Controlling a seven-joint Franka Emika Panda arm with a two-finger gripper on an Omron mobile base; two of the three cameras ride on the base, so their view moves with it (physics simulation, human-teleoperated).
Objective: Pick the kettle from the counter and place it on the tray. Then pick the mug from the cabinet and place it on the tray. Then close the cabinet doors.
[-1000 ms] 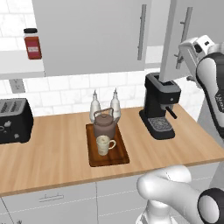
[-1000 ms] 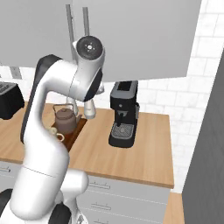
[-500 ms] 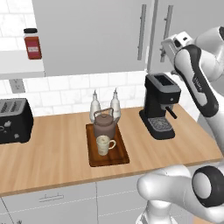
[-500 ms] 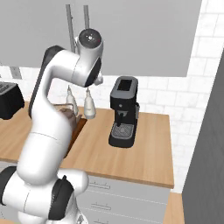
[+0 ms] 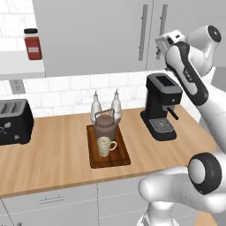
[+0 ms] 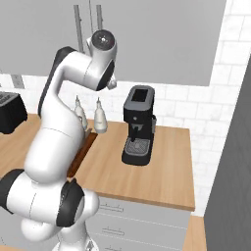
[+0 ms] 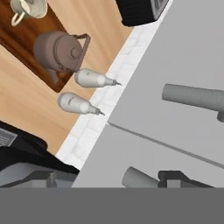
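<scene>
Gripper (image 5: 164,44) is raised high at the flat grey cabinet doors (image 5: 101,35), just beside the right-hand silver bar handle (image 5: 162,26); jaws stand wide, nothing held. In the hand view both round bar handles are seen close against matte panels that sit flush. Below, the squat dull-brown kettle (image 5: 105,125) and the cream speckled mug (image 5: 104,146) sit on the dark wooden tray (image 5: 119,157), on the light-wood counter (image 5: 53,150). Two white bottles (image 5: 115,104) stand behind the kettle; a black coffee machine (image 5: 161,106) stands to the right.

no readable text, labels or signs
</scene>
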